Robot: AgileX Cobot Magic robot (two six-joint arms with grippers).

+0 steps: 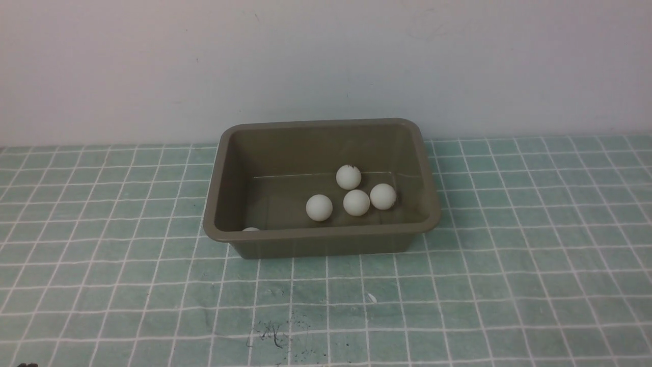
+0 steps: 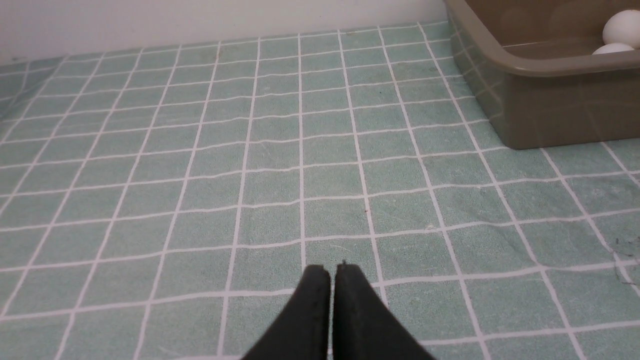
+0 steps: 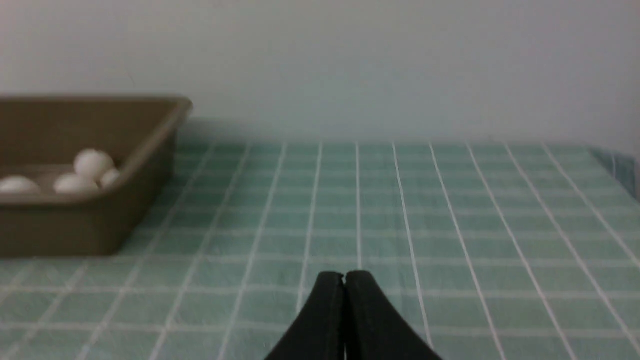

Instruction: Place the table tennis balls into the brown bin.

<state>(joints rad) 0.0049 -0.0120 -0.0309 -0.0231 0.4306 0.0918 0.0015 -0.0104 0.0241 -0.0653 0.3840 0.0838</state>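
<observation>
The brown bin (image 1: 222, 168) stands near the wall in the middle of the front view. Inside it lie several white table tennis balls (image 1: 356, 202); one more ball (image 1: 250, 229) peeks just over the near rim at the bin's left corner. In the left wrist view the bin (image 2: 550, 105) shows with two balls (image 2: 622, 27) inside. In the right wrist view the bin (image 3: 150, 145) holds several balls (image 3: 92, 162). My left gripper (image 2: 332, 270) is shut and holds nothing, low over the cloth. My right gripper (image 3: 344, 276) is shut and holds nothing too. Neither gripper appears in the front view.
A green cloth with a white grid (image 1: 458, 285) covers the table, with a small dark stain (image 1: 270, 334) near the front. A plain white wall (image 1: 326, 61) rises right behind the bin. The table's right edge (image 3: 620, 170) shows in the right wrist view.
</observation>
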